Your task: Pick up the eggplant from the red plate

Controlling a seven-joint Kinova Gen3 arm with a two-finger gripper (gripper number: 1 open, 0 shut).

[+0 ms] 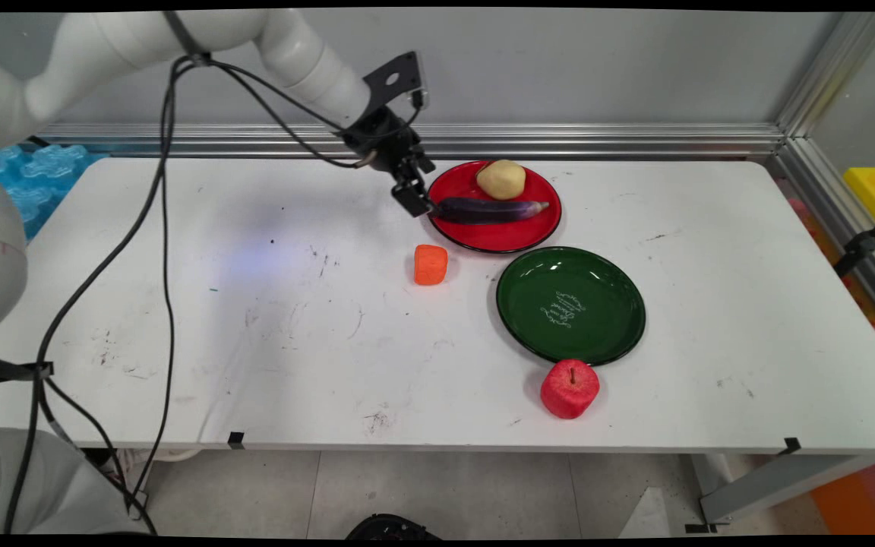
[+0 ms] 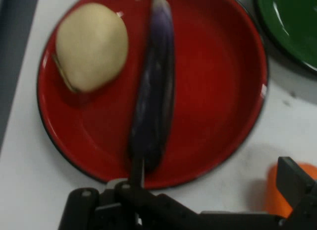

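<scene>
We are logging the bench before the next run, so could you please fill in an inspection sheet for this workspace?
Surface: white table, scuffed.
Things: eggplant and potato on red plate; green plate bare; orange block and red apple on the table.
Clutter: nothing seen.
Gripper: gripper at the eggplant's thick end.
Cables: black cables hang from arm.
Surroundings: grey wall, aluminium frame, yellow bin.

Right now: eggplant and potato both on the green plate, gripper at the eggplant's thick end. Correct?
Not quite. The eggplant and potato lie on the red plate, as the main view shows; the green plate holds nothing. The gripper is at the eggplant's end.
</scene>
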